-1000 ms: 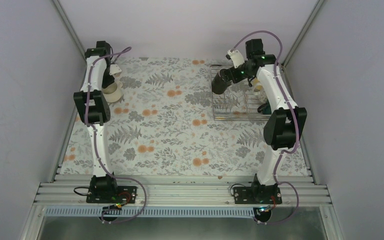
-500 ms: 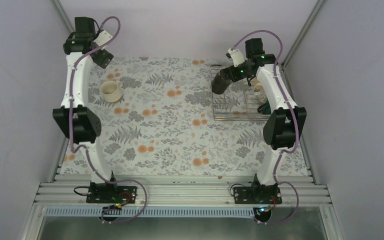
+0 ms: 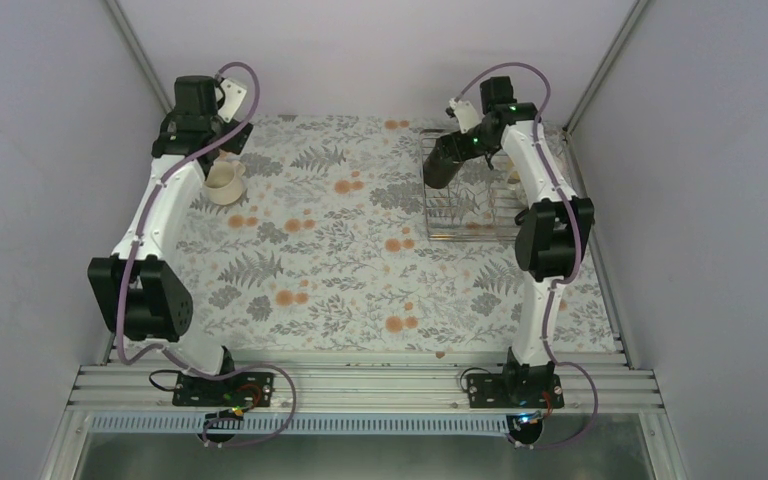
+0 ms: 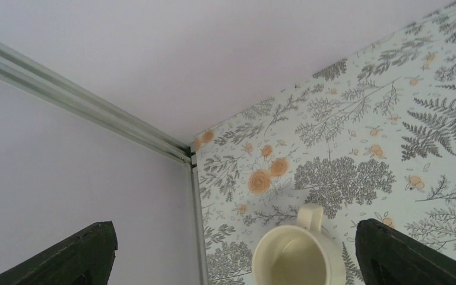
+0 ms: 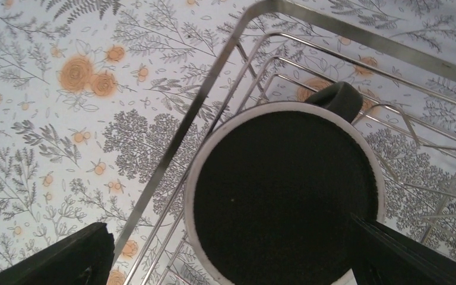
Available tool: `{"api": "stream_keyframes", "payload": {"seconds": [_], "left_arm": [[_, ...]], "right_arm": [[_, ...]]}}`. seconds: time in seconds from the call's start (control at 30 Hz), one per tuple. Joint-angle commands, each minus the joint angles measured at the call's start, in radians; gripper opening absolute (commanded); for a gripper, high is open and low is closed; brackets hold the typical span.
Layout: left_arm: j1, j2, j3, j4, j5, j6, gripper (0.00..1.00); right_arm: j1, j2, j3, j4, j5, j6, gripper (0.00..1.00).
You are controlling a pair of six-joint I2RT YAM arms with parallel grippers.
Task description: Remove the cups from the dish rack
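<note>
From where I stand, the cream-white mug [image 4: 297,258] is upright on the floral tabletop [image 3: 360,270], close to the far left corner with its handle turned toward the back wall. That looks like a sensible spot to park an unloaded cup, well apart from the dish rack [image 3: 475,220]. The left tool [image 4: 236,252] hangs above it with its fingers spread wide and nothing between them, so it is released and clear of the mug. On the far right, the right tool [image 5: 233,252] is poised over the rack's left end, directly above the black mug [image 5: 285,190]. The mug sits among the wires just inside the rim. It shows a flat, matt black disc with a pale ring, so I take it to be mouth-down for draining. This tool's fingers are also spread wide on either side of the mug, and I see neither one pressing on it, so I judge it lined up to grip but not yet closed. The right arm hides only part of the right side of the rack.
</note>
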Motion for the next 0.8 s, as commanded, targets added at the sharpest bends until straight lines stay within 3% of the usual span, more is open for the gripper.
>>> {"api": "stream_keyframes", "payload": {"seconds": [0.0, 0.2, 0.77], "left_arm": [[0.001, -0.08, -0.079, 0.135, -0.018, -0.04, 1.0], [0.001, -0.156, -0.185, 0.222, -0.037, -0.004, 1.0], [0.0, -0.155, -0.179, 0.196, -0.028, -0.029, 1.0]], "right_arm": [[0.009, 0.011, 0.033, 0.011, 0.052, 0.031, 1.0], [0.009, 0.035, 0.035, 0.038, 0.092, 0.026, 1.0], [-0.002, 0.142, 0.097, 0.079, 0.073, 0.004, 1.0]]}}
